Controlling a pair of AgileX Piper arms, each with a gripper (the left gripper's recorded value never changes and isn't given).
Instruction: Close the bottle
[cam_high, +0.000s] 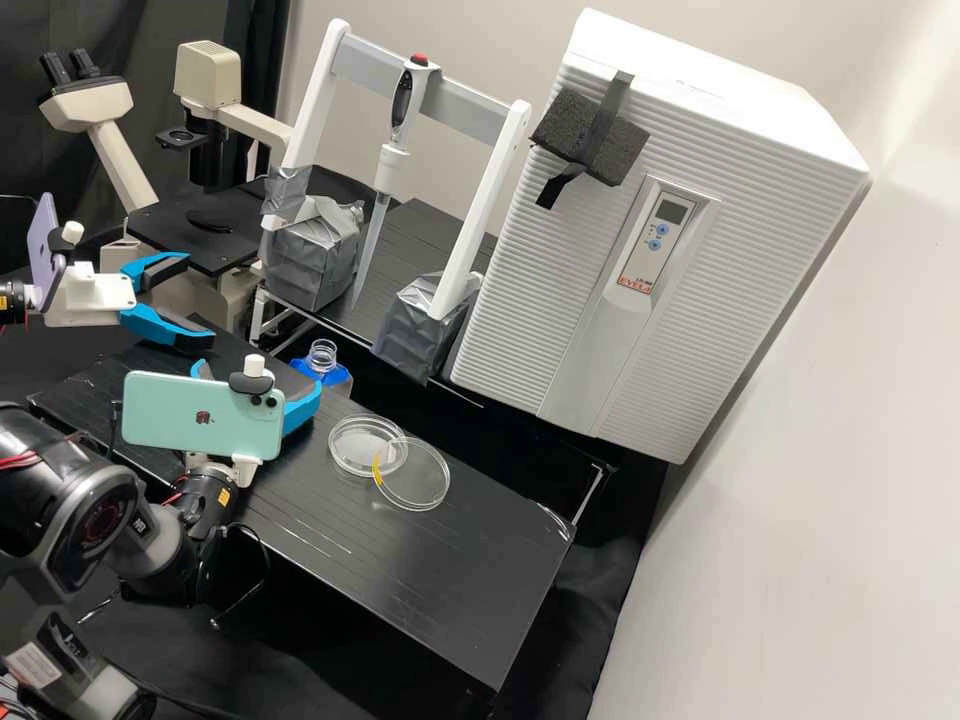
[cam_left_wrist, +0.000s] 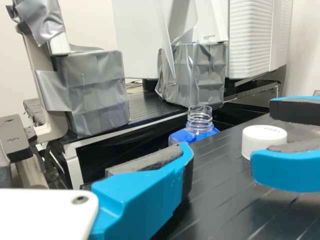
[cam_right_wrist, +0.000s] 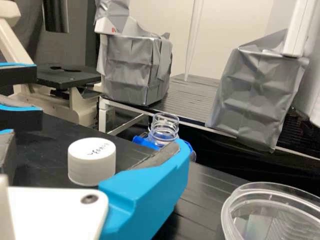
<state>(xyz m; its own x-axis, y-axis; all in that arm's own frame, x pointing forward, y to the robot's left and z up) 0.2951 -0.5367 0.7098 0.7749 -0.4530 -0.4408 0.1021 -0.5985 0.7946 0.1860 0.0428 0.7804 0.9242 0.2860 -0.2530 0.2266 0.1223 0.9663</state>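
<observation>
Right gripper (cam_high: 260, 382) spread wide, left gripper (cam_high: 198, 298) too — wrist views catch white cap (cam_right_wrist: 92, 160) near uncapped bottle (cam_right_wrist: 164, 131).

Bottle (cam_high: 323, 357): one, just the one.
Cap (cam_right_wrist: 92, 161): one, white.
Dishes (cam_high: 367, 445): two, count them, both clear.
Pipette (cam_high: 385, 180): one, and there's one stand (cam_high: 487, 200) for it.
Taped blocks (cam_high: 310, 245): two, both grey.
Microscope (cam_high: 110, 130): one.
White cabinet (cam_high: 600, 300): one.
Arms (cam_high: 70, 510): two.
Phones (cam_high: 200, 415): two, one mint, one purple.
Tabletops (cam_high: 450, 570): two.
</observation>
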